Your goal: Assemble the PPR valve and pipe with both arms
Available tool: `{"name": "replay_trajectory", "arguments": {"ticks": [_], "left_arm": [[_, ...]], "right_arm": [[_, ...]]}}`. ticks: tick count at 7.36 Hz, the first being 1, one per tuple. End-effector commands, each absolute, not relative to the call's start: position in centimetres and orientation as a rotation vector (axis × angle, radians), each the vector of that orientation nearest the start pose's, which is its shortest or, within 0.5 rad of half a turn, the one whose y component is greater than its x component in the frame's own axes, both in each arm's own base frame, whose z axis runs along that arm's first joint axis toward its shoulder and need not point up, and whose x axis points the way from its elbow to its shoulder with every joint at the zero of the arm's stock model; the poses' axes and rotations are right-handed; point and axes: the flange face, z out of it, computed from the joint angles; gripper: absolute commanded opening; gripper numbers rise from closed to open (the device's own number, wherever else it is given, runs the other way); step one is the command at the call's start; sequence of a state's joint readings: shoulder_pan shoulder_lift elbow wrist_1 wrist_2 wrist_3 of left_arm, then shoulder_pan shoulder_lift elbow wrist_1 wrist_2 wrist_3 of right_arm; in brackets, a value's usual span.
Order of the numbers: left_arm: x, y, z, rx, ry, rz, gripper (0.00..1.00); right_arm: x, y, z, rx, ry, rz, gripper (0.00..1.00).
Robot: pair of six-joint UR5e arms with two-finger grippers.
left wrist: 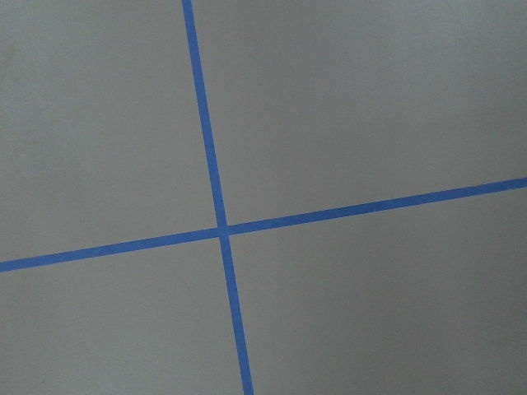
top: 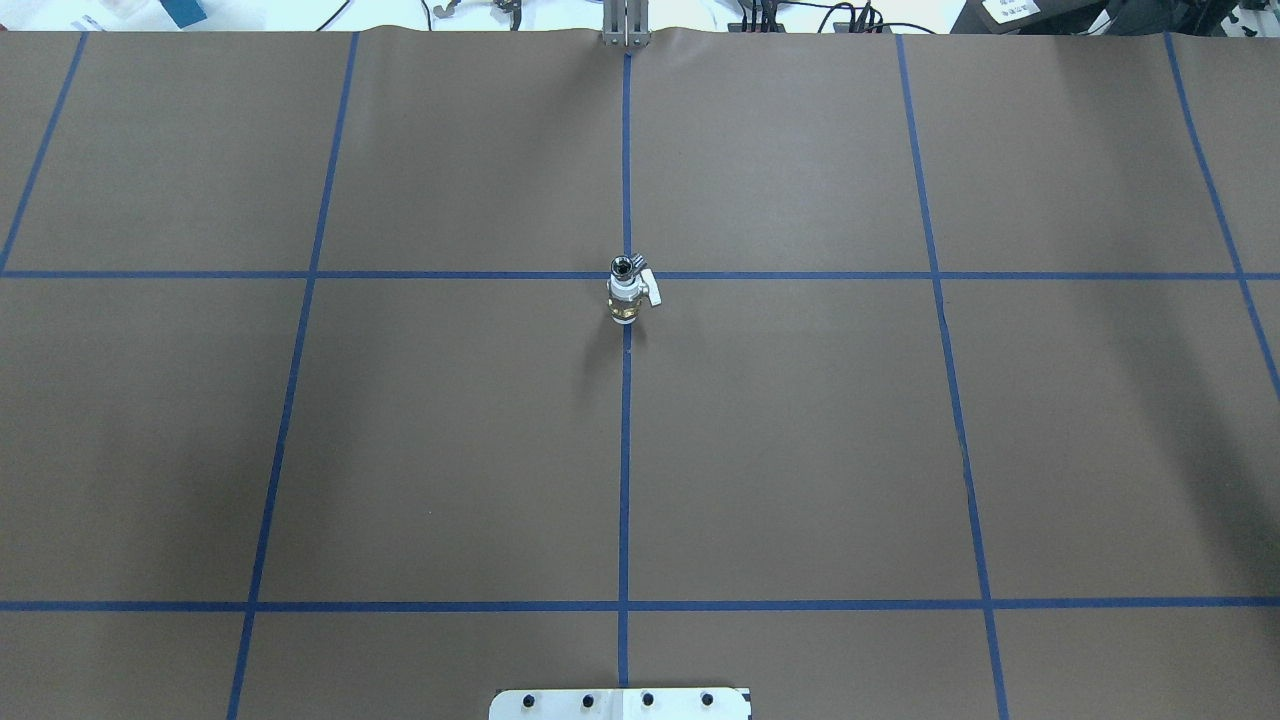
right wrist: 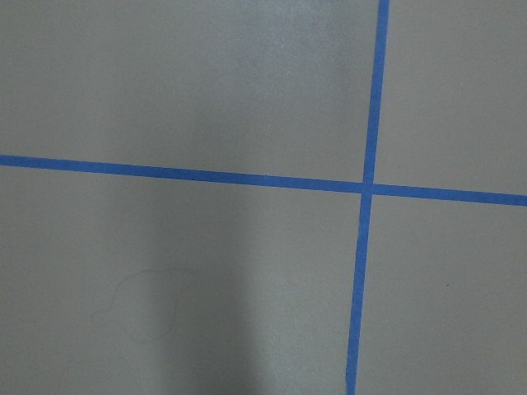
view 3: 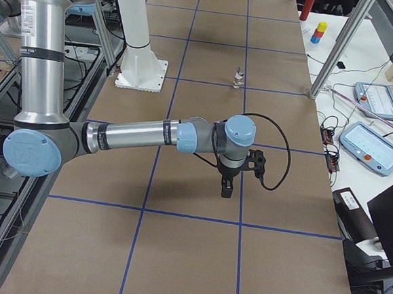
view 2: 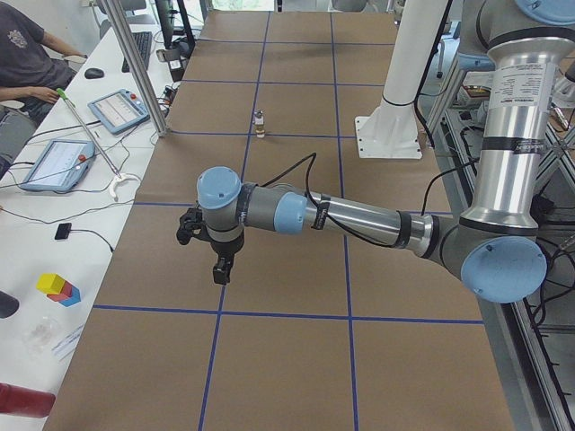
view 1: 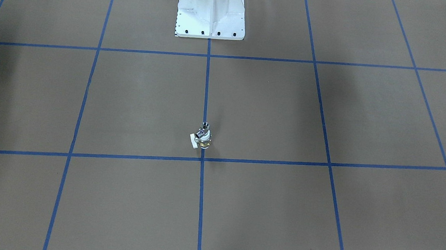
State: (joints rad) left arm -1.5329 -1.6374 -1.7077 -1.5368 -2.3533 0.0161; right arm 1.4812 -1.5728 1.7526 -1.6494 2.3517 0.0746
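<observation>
Valve (view 1: 204, 138) stands upright mid-table on the centre tape line (view 1: 207, 84), just by a tape crossing and well out from the pedestal (view 1: 211, 18). Pipe (view 1: 205, 125) sits on top of it, dark open end up, and the two read as one stacked piece. White handle (view 1: 193, 141) sticks out sideways. Overhead view agrees: a single upright piece, nothing loose beside it.

Progress: joining looks done or nearly so. How tight or fully seated the joint is, too small to tell. Likely nothing left but a check of the fit.

Neither arm is near the piece. Left gripper (view 2: 220, 268) hangs over bare table (view 2: 296, 359) towards the robot's left end, well apart from the valve. Right gripper (view 3: 226, 189) hangs likewise towards the right end. Both show only in the side views, so how far the jaws are apart I cannot tell; nothing visible in either. Wrist views show only table and tape, no fingers, no parts.
</observation>
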Motion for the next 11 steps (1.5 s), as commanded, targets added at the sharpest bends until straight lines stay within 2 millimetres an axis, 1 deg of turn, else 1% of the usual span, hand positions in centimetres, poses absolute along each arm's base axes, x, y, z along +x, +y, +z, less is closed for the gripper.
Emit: {"name": "replay_trajectory", "arguments": {"ticks": [1,2,3,5,7,9,11], "left_arm": [[-4.3,-52.3,55.7,0.156,0.779,0.118,1.00],[-4.4,-52.1,55.7,0.159,0.787,0.121,1.00],[-4.1,-52.0,55.2,0.163,0.823,0.126,1.00],[-4.1,-51.8,54.2,0.186,0.825,0.137,1.00],[-4.1,-51.8,54.1,0.187,0.825,0.136,1.00],[-4.1,-51.8,54.2,0.188,0.826,0.137,1.00],[-4.1,-51.9,53.8,0.195,0.827,0.141,1.00]], "right_arm": [[1.9,-49.5,57.6,0.036,-0.784,-0.054,1.00],[1.9,-49.6,57.3,0.040,-0.784,-0.055,1.00],[1.8,-50.0,57.1,0.043,-0.783,-0.055,1.00],[1.9,-50.4,56.7,0.053,-0.763,-0.050,1.00],[1.9,-50.4,56.8,0.053,-0.766,-0.056,1.00],[1.9,-50.4,56.1,0.066,-0.767,-0.061,1.00],[1.9,-50.4,56.0,0.067,-0.768,-0.062,1.00]]}}
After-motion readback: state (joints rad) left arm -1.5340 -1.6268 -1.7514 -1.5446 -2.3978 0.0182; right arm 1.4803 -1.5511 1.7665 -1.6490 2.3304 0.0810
